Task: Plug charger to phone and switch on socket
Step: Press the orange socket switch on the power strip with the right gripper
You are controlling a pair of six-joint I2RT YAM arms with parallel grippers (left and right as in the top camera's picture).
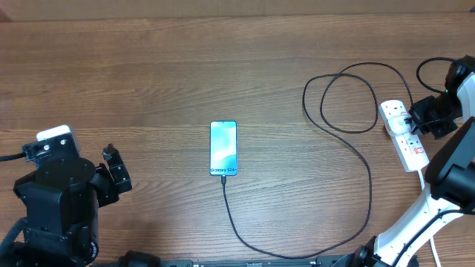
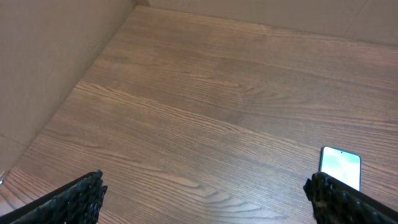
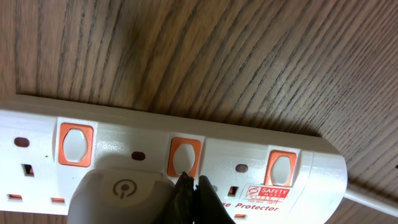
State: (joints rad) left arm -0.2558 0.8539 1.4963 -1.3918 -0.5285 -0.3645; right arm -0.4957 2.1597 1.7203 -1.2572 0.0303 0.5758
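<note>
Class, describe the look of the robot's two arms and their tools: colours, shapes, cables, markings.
The left arm is black and blocky with a white cap and a black cable. The left tool has black ribbed fingers. The right arm has white links and black joints; the right tool ends in dark tapered tips.

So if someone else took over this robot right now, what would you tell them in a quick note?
Left gripper: open, over bare table, left of the phone.
Right gripper: shut, tips at the socket strip's middle orange switch.
Done, it seems: charger cable meets the phone's bottom edge, and the adapter sits in the socket.
Left: press the switch. I can't tell whether it is on yet.
</note>
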